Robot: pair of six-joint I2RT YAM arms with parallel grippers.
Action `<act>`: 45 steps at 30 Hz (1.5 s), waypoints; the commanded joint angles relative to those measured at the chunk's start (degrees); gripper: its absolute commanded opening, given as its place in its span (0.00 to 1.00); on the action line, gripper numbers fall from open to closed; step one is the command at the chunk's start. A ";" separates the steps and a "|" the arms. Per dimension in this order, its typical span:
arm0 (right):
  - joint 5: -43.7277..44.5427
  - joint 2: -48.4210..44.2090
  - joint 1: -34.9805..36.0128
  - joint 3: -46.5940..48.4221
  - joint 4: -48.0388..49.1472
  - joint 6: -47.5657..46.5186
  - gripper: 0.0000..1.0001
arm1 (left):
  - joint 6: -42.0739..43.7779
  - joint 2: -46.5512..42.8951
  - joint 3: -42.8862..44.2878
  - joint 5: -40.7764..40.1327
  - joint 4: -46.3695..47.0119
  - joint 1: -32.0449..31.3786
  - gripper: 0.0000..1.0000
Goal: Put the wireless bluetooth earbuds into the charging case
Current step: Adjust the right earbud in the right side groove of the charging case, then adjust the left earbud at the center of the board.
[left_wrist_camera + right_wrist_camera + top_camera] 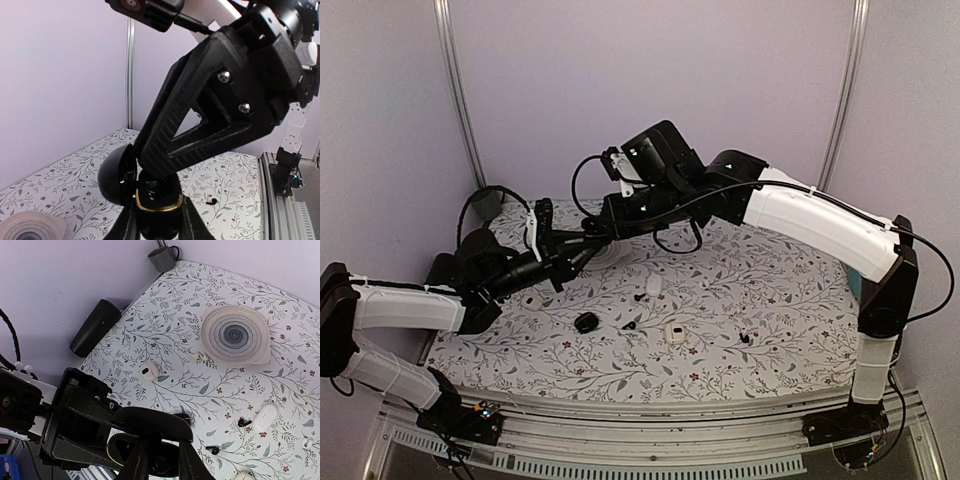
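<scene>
Top external view: both arms meet in the air over the patterned table (780, 290), well above its surface. Left gripper (159, 207) is clamped tight on a black charging case (158, 194) with a gold band. Right gripper (162, 452) comes at the same case from the other side, its fingers drawn nearly together with a dark part of the case between them. It looks like a grip; how firm, I cannot tell.

On the table below: a grey spiral plate (235, 335), a black cylinder (95, 327), a mug (162, 259) and small white cases (265, 416). The earbuds (243, 422) lie loose on the table, well apart from the raised case. One sits just beside a white case, another near it.

Risks, my judgement:
- Both grippers are busy, so one must let go to fetch an earbud. A poor release could tip or drop the case.
- The earbuds are tiny and glossy, and likely to skid or flick out from between the fingers.
- The arms are crowded together, so contact between them is possible.
</scene>
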 commanded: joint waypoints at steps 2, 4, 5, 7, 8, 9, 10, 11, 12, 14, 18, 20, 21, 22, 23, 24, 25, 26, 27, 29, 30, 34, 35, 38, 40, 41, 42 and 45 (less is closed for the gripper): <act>1.29 -2.51 -0.45 -2.53 -1.42 0.59 0.24 | 0.75 -1.55 0.24 -0.66 5.46 -0.57 0.00; 1.29 -2.81 -0.50 -2.98 -1.15 0.60 0.24 | 0.66 -1.55 0.23 -0.52 5.44 -0.59 0.00; 1.29 -2.84 -0.47 -3.08 -1.12 0.67 0.24 | 0.65 -1.48 0.23 -0.56 5.44 -0.63 0.00; 1.31 -3.03 -0.57 -3.34 -0.88 0.73 0.24 | 0.52 -1.36 0.32 -0.56 5.46 -0.60 0.00; 1.18 -3.07 -0.54 -3.40 -0.76 0.77 0.25 | 0.52 -1.38 0.32 -0.59 5.46 -0.63 0.00; 0.94 -3.23 -0.54 -3.48 -0.52 0.66 0.26 | 0.40 -1.30 0.32 -0.59 5.38 -0.56 0.00; 0.68 -3.42 -0.58 -3.67 -0.16 0.57 0.26 | 0.38 -1.20 0.32 -0.52 5.35 -0.59 0.00; 0.28 -3.74 -0.55 -3.93 0.33 0.52 0.27 | 0.34 -1.18 0.40 -0.55 5.33 -0.63 0.00; -0.11 -4.22 -0.54 -4.43 1.04 0.38 0.28 | 0.30 -1.13 0.47 -0.61 5.30 -0.63 0.00; -1.23 -5.48 -0.71 -5.90 3.09 0.06 0.31 | 0.29 -1.09 0.50 -0.49 5.18 -0.60 0.00; -3.59 -9.69 -1.27 -10.68 8.18 -0.42 0.36 | 0.05 -0.88 0.63 -0.09 4.93 -0.58 0.00; -4.87 -11.34 -1.90 -13.13 10.09 -0.21 0.37 | -0.10 -0.75 0.59 0.39 4.94 -0.57 0.00; -5.44 -12.18 -2.14 -14.29 10.96 -0.06 0.38 | -0.18 -0.74 0.63 0.67 4.91 -0.57 0.00; -5.92 -12.96 -2.48 -15.48 12.17 0.04 0.39 | -0.27 -0.74 0.67 1.08 4.91 -0.55 0.00; -6.76 -13.67 -2.79 -16.58 13.16 0.27 0.39 | -0.32 -0.74 0.67 1.43 4.94 -0.54 0.00; -7.54 -14.41 -2.98 -17.63 14.28 0.32 0.39 | -0.38 -0.74 0.67 1.72 4.92 -0.52 0.00; -8.13 -15.27 -3.15 -18.86 15.40 0.40 0.40 | -0.41 -0.74 0.67 2.03 4.91 -0.44 0.00; -8.68 -16.06 -3.41 -19.97 16.53 0.55 0.41 | -0.45 -0.74 0.67 2.34 4.99 -0.44 0.00; -9.39 -16.82 -3.76 -21.13 17.50 0.76 0.41 | -0.49 -0.74 0.67 2.67 5.12 -0.44 0.00; -10.38 -18.10 -4.43 -23.46 18.99 1.23 0.41 | -0.48 -0.78 0.80 3.34 5.24 -0.45 0.00; -10.87 -18.72 -4.89 -24.37 19.57 1.54 0.42 | -0.48 -0.74 0.91 3.83 5.34 -0.45 0.00; -11.63 -21.87 -6.24 -29.19 22.64 1.79 0.45 | -0.50 -0.72 0.90 6.45 6.16 -0.27 0.00; -11.82 -22.90 -6.55 -30.85 23.70 1.89 0.46 | -0.52 -0.73 0.85 7.10 6.23 -0.27 0.00; -12.67 -26.45 -8.19 -36.07 26.75 2.78 0.48 | -0.95 -0.57 1.01 9.38 6.85 -0.04 0.00; -12.54 -28.70 -9.44 -39.85 28.33 3.86 0.50 | -1.37 -0.56 1.02 10.47 7.29 0.11 0.00; -12.22 -29.90 -10.02 -41.94 29.10 4.32 0.51 | -1.65 -0.52 0.96 11.27 7.54 0.24 0.00; -11.83 -30.92 -10.64 -43.89 29.72 5.00 0.53 | -1.98 -0.44 0.98 12.12 8.34 0.34 0.00; -9.41 -34.14 -11.98 -49.83 31.64 6.50 0.58 | -2.66 -0.14 1.20 13.76 8.67 0.51 0.00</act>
